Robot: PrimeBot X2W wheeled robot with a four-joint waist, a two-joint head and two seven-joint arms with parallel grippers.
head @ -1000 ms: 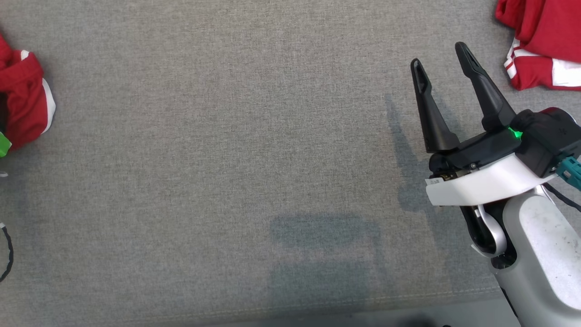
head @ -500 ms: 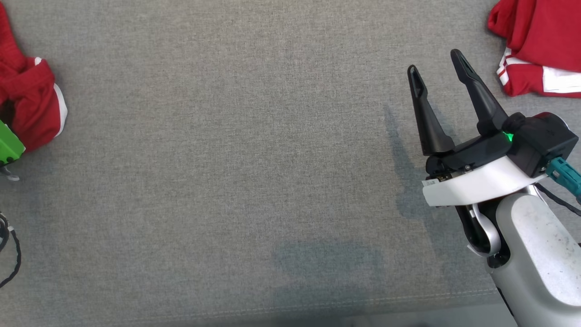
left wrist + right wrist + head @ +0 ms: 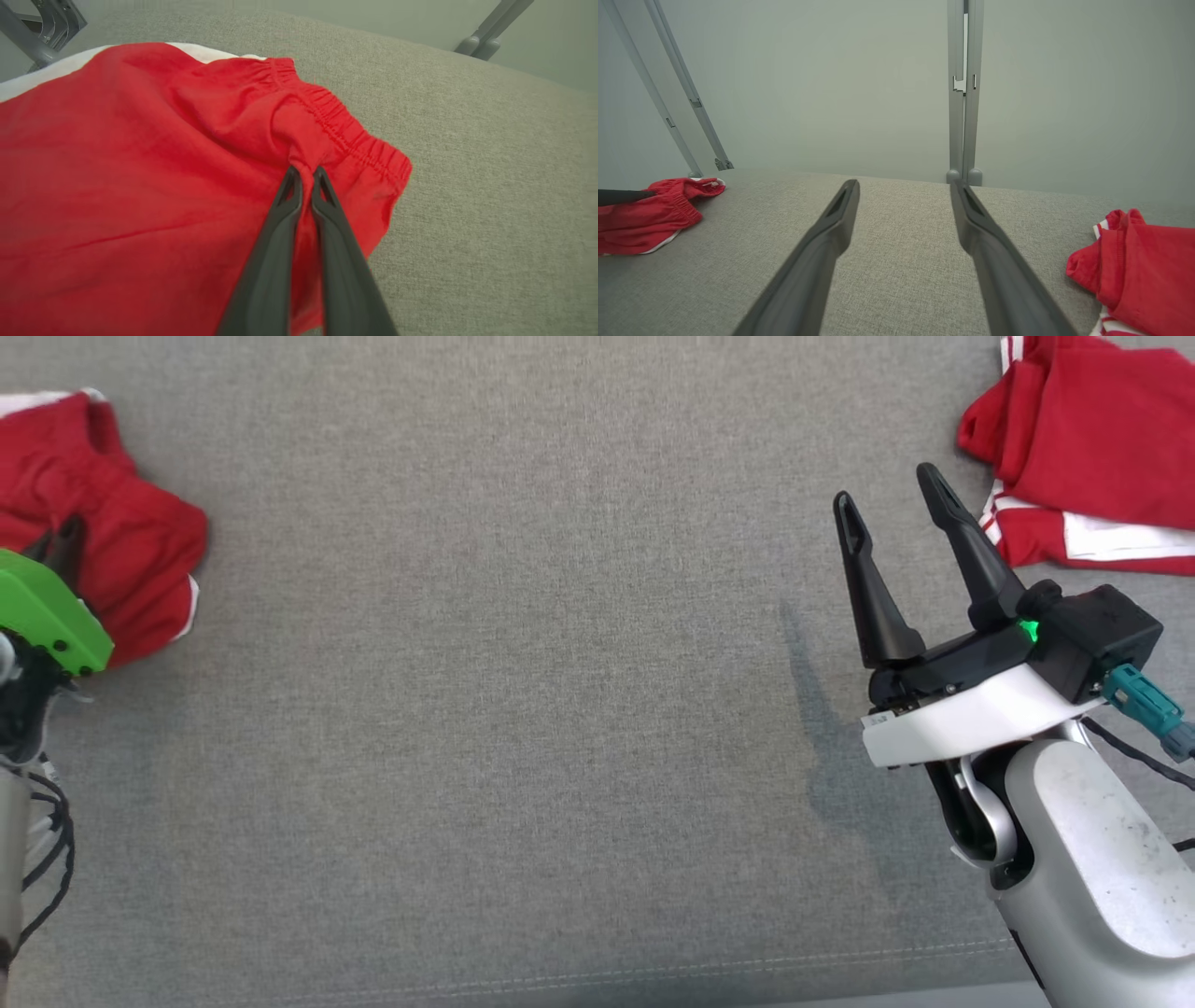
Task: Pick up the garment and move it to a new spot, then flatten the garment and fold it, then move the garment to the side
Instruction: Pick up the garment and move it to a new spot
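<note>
Grey cloth-covered table [image 3: 523, 709], broad middle bare.

Shorts [image 3: 140, 163]: red, white trim, bunched at the table's left edge, toward the far side. Not flat; folds and a ridge of fabric rise toward the fingers.

Left gripper [image 3: 306, 170]: clamped on the shorts. Fingertips nearly meet, with a pleat of red cloth pinched between them just inside the elastic waistband [image 3: 355, 135]. In the left wrist view the waistband runs slantwise past the tips, from upper middle down to the right. Most of the cloth spreads to that view's left and under the fingers. The shorts are not off the table yet.

Right gripper [image 3: 887, 487]: jaws spread wide, nothing between them, hanging above the right side of the table with fingers pointing to the far edge. Well apart from the shorts.

Second garment [image 3: 1092, 476]: red with white stripes, at the far right corner, just beyond the right gripper. Untouched.

Judgement: the pick-up step is in hand. The left arm is the one at the shorts; the free ground lies to its right, across the bare middle. With a one-point pinch near the waistband, the rest of the cloth will likely trail and drag behind.
</note>
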